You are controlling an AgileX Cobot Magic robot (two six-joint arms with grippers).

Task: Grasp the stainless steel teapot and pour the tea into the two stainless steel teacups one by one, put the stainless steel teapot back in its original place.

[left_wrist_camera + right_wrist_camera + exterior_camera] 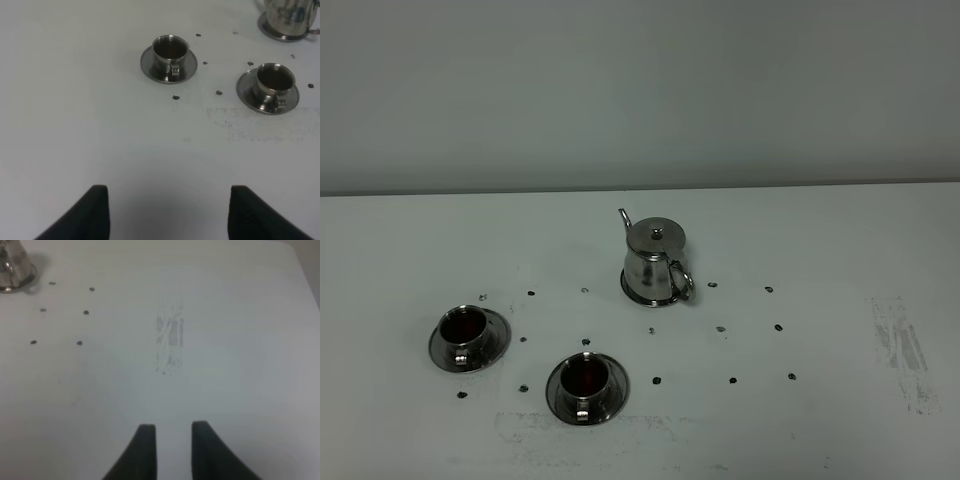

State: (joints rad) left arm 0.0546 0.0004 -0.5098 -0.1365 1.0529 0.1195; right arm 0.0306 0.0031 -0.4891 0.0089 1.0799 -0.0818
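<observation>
White table (800, 230) fills the high view, grey wall (640, 90) behind it; small dark marks (778, 327) dotted in rows across the middle of the table; a scuffed patch (900, 350) at the right edge and another along the near edge.

Stainless steel teapot (655, 262) upright on its flat steel disc (638, 296), a little right of centre and farther back than the cups; lid on, knob up; thin spout points far-left, loop handle faces near-right; nothing touching it; only its lower part shows at the edge of both wrist views.

Two stainless steel teacups, each on its own saucer, both upright, interiors dark; left teacup (463, 331) sits at the left of the table, near-left of the teapot; the near teacup (584, 380) stands nearer the front edge and right of the first, almost straight in front of the teapot; the two are apart, saucers not touching; small handles face the near edge.

Left gripper (167, 212) hangs over bare table, well short of the cups; its two dark fingertips show far apart in its wrist view, nothing between them; they stand open, holding nothing.

Right gripper (172, 450) over bare table to the right, near the scuffed patch, well apart from the teapot; fingertips drawn close with a narrow gap, pinching nothing.
</observation>
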